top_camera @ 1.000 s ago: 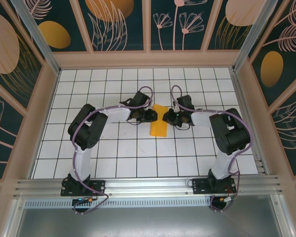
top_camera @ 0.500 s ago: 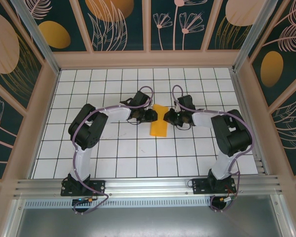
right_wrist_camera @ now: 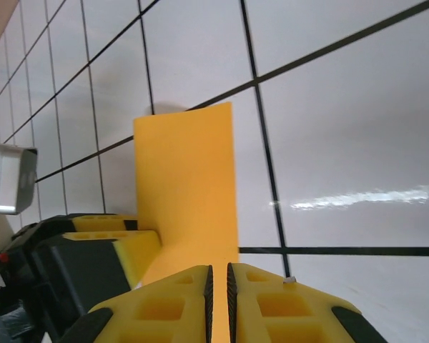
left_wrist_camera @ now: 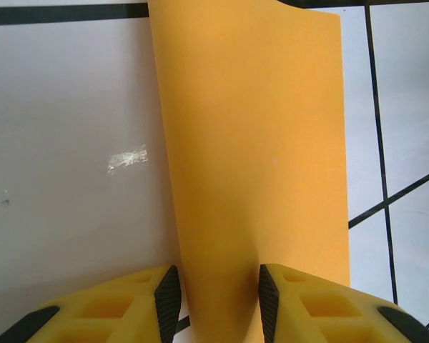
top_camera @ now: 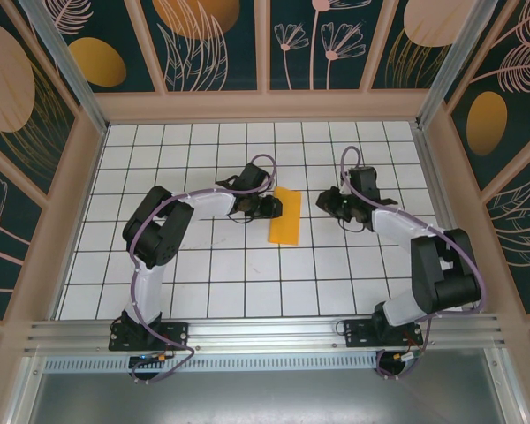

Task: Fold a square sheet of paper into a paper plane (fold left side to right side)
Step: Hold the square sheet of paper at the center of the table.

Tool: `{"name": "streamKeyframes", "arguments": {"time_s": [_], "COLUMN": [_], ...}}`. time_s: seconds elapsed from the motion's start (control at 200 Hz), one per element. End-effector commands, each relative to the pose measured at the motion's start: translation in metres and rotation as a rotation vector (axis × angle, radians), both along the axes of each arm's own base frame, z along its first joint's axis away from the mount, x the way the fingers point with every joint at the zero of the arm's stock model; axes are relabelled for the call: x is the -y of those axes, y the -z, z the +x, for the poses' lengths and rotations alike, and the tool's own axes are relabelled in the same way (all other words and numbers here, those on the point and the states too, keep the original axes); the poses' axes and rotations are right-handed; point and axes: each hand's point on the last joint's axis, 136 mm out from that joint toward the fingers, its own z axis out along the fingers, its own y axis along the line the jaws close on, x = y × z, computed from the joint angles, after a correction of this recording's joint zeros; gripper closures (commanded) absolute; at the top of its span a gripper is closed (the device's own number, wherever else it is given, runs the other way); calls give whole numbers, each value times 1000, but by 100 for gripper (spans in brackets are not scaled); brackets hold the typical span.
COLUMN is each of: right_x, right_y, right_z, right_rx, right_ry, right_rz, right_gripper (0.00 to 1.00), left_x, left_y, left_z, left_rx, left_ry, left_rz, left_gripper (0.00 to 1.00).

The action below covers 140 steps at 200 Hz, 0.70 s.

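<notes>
Jaws of the left gripper [left_wrist_camera: 219, 286] apart, straddling the near end of the orange sheet [left_wrist_camera: 257, 143], with paper filling the gap between the pads and running on ahead of them. Hard to say from the left wrist view whether pressing it onto the counter [top_camera: 203, 265] or only hovering just above it; no pinch across the paper either way. Jaws of the right gripper [right_wrist_camera: 219, 275] all but together, only a thin slit between the pads, clamped on nothing. From above, well clear of the sheet's far side, tips pointing back toward it.

Sheet lying flat between the two sets of jaws, one edge under the left ones. Narrow rectangle rather than square, so probably already doubled over, left half onto right.

Step in hand, at a guess: settling that first centre fold. Next move likely calls for keeping the left jaws as an anchor and drawing the closed right jaws along the folded edge to sharpen the crease. Worth going lightly, since thin paper on a glossy counter may slide or spring open.
</notes>
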Motion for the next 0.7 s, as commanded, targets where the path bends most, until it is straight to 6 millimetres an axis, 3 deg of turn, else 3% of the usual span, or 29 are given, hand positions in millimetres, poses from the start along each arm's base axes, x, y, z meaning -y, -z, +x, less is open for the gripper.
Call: {"name": "streamKeyframes", "arguments": {"time_s": [0.0,0.696], "right_x": [8,7], "right_y": [0,8], "right_z": [-7,-11], "right_rx": [-1,-24], "right_ry": [4,-6], "right_rz": [-31,-27], "right_gripper": [82,82], "left_x": [-12,-15], "left_y": [40,37], "left_z": [-14,-11], "left_rx": [-55,-35], "left_ry": [16,-1], "left_rz": [109,122], "left_gripper": [61,63]}}
